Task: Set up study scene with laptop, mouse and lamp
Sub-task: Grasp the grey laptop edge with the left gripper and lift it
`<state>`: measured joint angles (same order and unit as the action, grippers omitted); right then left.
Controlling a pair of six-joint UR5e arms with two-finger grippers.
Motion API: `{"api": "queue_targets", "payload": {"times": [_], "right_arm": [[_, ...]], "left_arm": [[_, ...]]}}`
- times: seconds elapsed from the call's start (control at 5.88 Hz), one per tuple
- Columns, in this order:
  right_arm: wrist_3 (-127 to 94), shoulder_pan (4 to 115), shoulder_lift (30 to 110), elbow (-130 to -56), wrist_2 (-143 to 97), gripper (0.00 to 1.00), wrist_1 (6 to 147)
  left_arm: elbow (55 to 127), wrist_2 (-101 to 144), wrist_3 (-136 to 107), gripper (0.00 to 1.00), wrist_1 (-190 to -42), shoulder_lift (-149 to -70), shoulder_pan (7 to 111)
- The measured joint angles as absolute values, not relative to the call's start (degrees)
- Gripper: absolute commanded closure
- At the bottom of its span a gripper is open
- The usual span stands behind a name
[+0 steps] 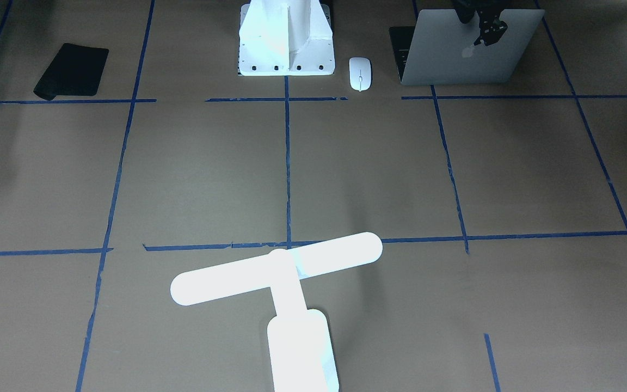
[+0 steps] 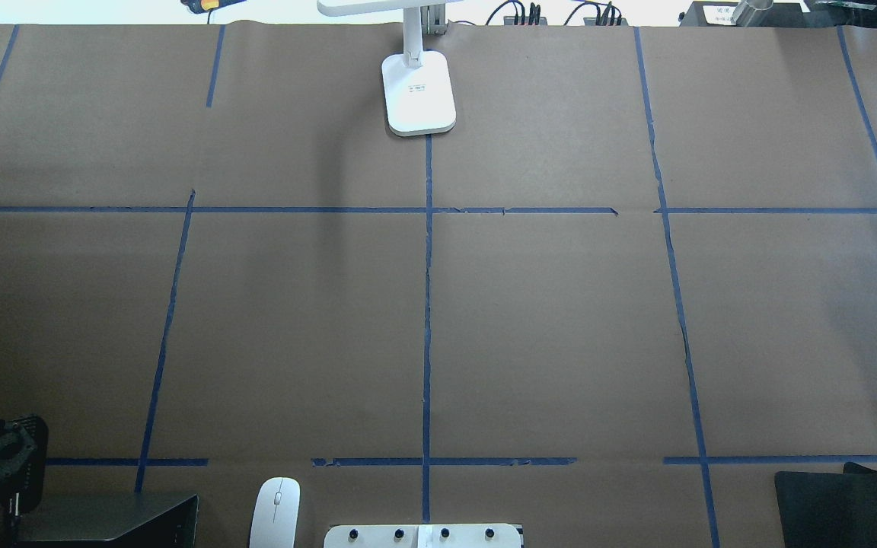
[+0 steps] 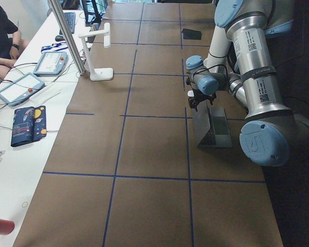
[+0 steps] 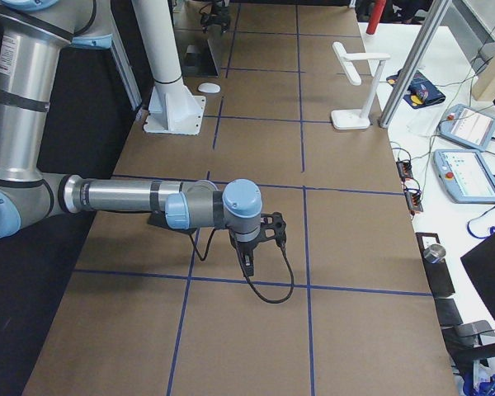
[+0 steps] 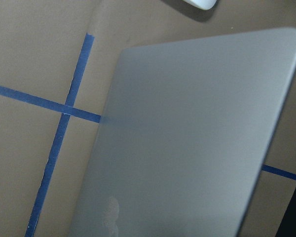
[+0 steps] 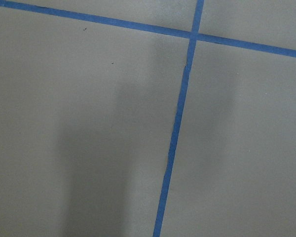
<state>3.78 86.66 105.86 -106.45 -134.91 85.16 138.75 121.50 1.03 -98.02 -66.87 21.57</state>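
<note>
Left gripper (image 1: pixel 485 35) hovers right at the upper edge of the laptop (image 1: pixel 444 60) lid (open or closed, I cannot tell), much nearer than the right arm.

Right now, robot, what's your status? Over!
Left gripper at the laptop lid, grip unclear. Right gripper above the table, unclear too. Mouse beside laptop, lamp across the table. Pedestal close by the mouse.

Flat black pad (image 1: pixel 72 71), white bolted pedestal (image 1: pixel 286 41), brown table (image 1: pixel 379 169) — blue-taped grid
</note>
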Motion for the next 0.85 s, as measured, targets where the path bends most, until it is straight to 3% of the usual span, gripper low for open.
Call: {"api": "queue_targets", "payload": {"times": [0.17, 0.34, 0.85], "right_arm": [[3.8, 86.7, 105.8, -106.4, -134.9, 0.0, 85.2], [3.8, 86.7, 105.8, -106.4, -134.9, 0.0, 85.1], [3.9, 86.7, 105.8, -106.5, -134.9, 0.0, 85.1]], "left_arm": [[138.3, 121.5, 1.0, 0.61, -98.0, -67.0, 21.4], [138.2, 121.5, 1.1, 0.78, -97.9, -67.2, 21.3], [139.1, 121.5, 9.3, 0.9, -97.8, -67.9, 24.0]]}}
